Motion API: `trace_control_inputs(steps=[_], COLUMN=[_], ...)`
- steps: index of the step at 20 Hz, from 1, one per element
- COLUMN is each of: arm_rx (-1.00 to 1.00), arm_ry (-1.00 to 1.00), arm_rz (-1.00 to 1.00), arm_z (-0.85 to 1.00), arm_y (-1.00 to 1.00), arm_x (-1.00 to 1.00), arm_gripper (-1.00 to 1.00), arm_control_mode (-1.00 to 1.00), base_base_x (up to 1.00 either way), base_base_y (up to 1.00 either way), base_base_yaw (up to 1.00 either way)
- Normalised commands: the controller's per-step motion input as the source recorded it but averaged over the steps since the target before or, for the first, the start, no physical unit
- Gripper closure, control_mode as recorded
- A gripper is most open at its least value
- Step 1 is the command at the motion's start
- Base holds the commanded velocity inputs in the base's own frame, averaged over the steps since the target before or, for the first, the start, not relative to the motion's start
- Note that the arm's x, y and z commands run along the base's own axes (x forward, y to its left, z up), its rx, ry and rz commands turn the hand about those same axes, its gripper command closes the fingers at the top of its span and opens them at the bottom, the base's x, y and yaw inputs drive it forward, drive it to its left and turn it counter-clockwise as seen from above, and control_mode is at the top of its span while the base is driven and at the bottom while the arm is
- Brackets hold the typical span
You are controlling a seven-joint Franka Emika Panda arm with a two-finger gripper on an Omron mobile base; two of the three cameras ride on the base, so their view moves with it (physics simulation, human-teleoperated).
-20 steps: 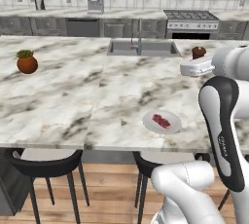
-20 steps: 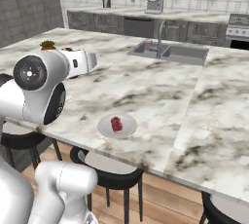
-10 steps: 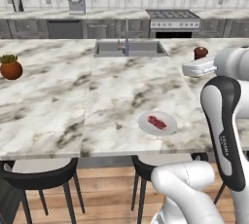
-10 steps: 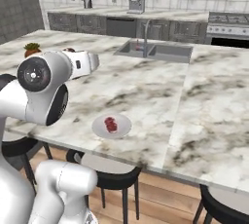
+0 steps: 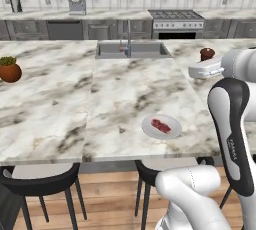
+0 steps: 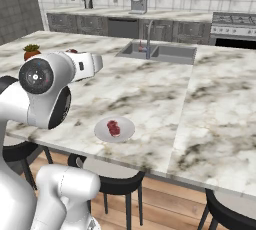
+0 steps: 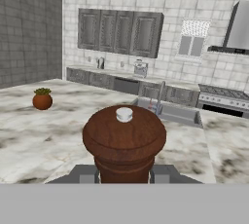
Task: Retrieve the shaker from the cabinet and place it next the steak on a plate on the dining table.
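Above the far right of the marble tabletop point(image 5: 60, 104), the hand point(image 7: 124, 172) is clamped on the shaker point(image 7: 124, 138), its dark knob showing beyond the white wrist in the left base view, well apart from the plate point(image 5: 161, 126) and the steak point(image 5: 161, 125) near the front edge. Retrieval looks done; this is the carry. Next, by all appearances, the shaker must come down upright just beside the steak before the hand lets go.
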Motion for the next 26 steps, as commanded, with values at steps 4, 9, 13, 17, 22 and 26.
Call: trace_control_inputs(steps=[4, 9, 13, 17, 22, 26], arm_rx=[0.00, 0.00, 0.00, 0.00, 0.00, -0.01], arm_ry=[0.00, 0.00, -0.03, 0.00, 0.11, 0.17], arm_rz=[0.00, 0.00, 0.00, 0.00, 0.04, 0.12], arm_z=[0.00, 0.00, -0.03, -0.02, 0.00, -0.09], arm_y=[0.00, 0.00, 0.00, -0.21, -0.43, -0.60], arm_x=[0.00, 0.00, 0.01, 0.16, 0.30, 0.21], arm_gripper=[1.00, 1.00, 1.00, 1.00, 1.00, 1.00], arm_control_mode=[1.00, 1.00, -1.00, -1.00, -1.00, -1.00], base_base_x=[0.00, 0.00, 0.00, 0.00, 0.00, 0.00], base_base_y=[0.00, 0.00, 0.00, 0.00, 0.00, 0.00], base_base_yaw=[0.00, 0.00, 0.00, 0.00, 0.00, 0.00])
